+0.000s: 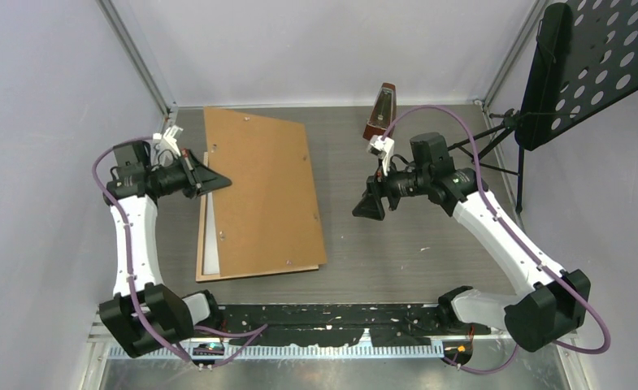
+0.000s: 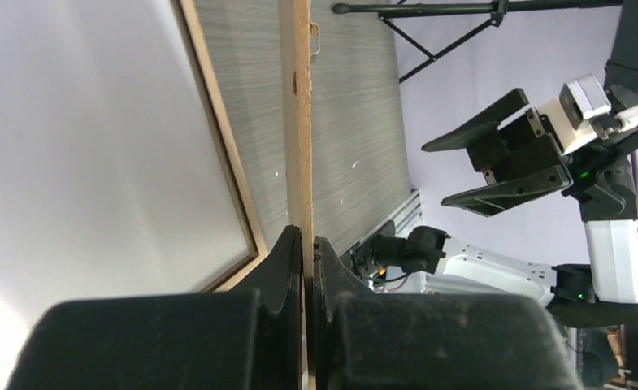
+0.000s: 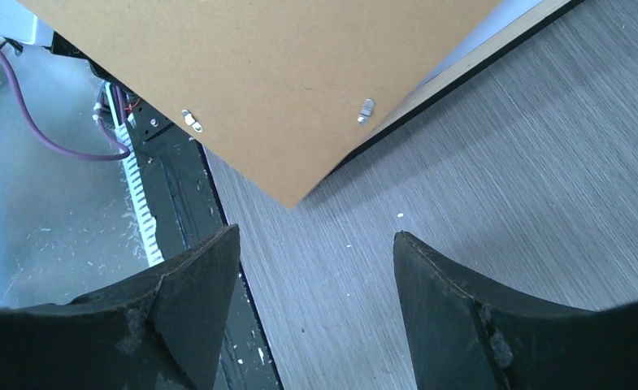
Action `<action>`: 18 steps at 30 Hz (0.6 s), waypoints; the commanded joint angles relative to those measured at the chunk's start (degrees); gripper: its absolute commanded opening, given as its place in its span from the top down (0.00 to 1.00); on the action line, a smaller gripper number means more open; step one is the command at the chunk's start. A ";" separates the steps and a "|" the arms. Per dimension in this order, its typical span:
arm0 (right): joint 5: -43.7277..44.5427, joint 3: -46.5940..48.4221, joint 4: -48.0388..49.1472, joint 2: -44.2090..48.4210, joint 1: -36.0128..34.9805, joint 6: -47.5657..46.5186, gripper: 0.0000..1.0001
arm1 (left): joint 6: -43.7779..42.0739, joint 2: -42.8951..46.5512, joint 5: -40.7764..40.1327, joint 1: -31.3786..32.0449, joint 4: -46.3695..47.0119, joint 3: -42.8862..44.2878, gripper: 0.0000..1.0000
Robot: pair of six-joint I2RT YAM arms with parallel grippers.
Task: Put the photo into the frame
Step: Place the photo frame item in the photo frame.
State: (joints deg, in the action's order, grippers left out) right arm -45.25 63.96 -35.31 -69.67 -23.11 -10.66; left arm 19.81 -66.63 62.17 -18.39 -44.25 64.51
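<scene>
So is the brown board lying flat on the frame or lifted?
Lifted: the shut left gripper pinches its edge, with table visible between board and frame.

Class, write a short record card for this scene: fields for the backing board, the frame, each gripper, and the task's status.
frame: flat on the table, wood-coloured border, white surface inside
backing board: brown hardboard, held up askew over the frame
left gripper: shut on the board's left edge
right gripper: open, empty, above the table near the board's corner
status: board not seated in the frame

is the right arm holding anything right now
No, the right fingers stand open over the table, short of the brown board's corner.
</scene>
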 commanded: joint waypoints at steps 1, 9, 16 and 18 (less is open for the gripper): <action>0.07 -1.64 4.35 2.98 0.34 0.95 0.25 | -12.11 -3.42 6.38 -3.54 -16.20 5.39 1.00; 0.14 -2.78 5.33 3.89 0.45 1.63 0.24 | -20.29 -7.11 7.41 -7.63 -25.29 9.88 1.00; 0.34 -3.87 5.96 5.15 0.79 1.95 0.24 | -24.10 -11.63 9.02 -10.98 -27.31 11.86 1.00; 0.30 -4.16 6.23 5.42 0.92 2.03 0.24 | -24.33 -12.80 9.21 -11.36 -26.91 12.54 1.00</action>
State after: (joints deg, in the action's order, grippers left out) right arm -45.04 60.03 -32.05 -66.61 -22.61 -9.08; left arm -2.59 -77.95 64.82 -28.62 -69.52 73.89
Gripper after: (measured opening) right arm 0.760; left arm 0.004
